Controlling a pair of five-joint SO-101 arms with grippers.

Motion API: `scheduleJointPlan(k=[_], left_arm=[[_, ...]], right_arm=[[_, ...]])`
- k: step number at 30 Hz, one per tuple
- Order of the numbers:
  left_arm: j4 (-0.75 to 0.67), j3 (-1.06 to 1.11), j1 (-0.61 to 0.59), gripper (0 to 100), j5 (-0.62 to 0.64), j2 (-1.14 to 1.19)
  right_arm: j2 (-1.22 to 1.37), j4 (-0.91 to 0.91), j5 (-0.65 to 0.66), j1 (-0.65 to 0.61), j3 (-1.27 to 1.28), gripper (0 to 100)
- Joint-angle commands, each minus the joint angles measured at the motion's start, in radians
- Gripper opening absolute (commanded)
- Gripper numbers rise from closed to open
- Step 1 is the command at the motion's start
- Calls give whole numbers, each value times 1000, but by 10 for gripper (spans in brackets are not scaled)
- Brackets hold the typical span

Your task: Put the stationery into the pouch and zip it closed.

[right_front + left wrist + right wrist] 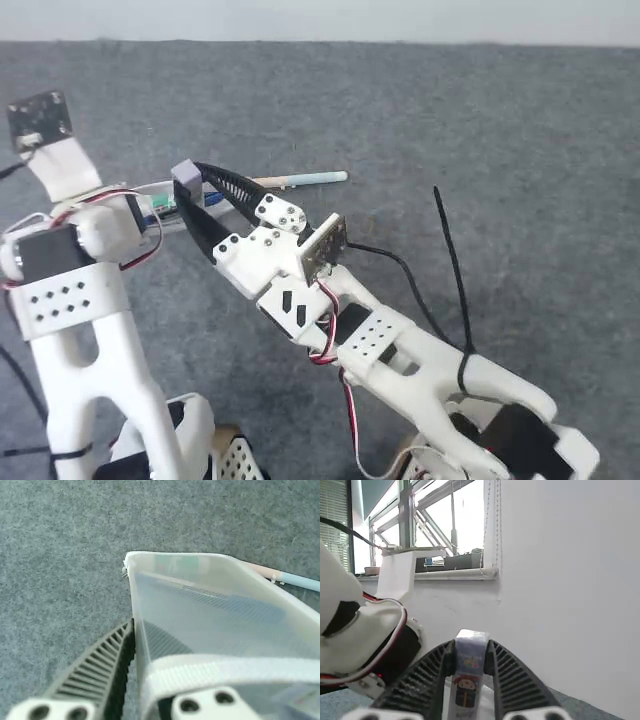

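Obs. Left gripper (136, 645) is closed on one end of the pouch (210, 615); the ribbed black finger lies flat against its translucent wall. The pouch rests on the grey table (520, 130), just to the right of the left arm's wrist in the high view.

Judgement: the pouch is pinned so it will not slide while the other arm loads it and so the zip has something to pull against.

Right gripper (469, 647) is clamped on an eraser (186, 178), fingers on its two flat sides. It is held clear of the table, above the pouch and close to the left arm. Judgement: it is carried high to clear the pouch's rim before being lowered in.

Pen (305, 180) lies flat on the table just beyond the pouch, touched by neither gripper, so it is probably next in turn.

Count:
- pouch: 1
- eraser: 1, in the right gripper
- pen: 1, outside the pouch
- Blue and green shapes show through the pouch wall. These may be items already inside, but the number cannot be read.

Zip not yet closed, by this reckoning.
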Motion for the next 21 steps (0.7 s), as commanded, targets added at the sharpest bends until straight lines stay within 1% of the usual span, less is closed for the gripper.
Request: scheduleJointPlan(k=[1,7,9,13,14,21], left_arm=[[-21,-24,0,13,-14,-11],[-21,-22,0,13,-14,-11],[-21,-22,-3,13,-14,-11],[-21,-21,-5,13,-14,-11],[-21,-21,-5,13,-14,-11],[-21,-21,-5,13,-14,-11]], right_arm=[[19,-22,20,-10,-52,6],[31,-16,20,-10,-52,10],[31,-15,20,-10,-48,56],[31,-21,20,-10,-28,195],[31,-21,20,-10,-25,212],[30,-18,20,-10,-23,173]])
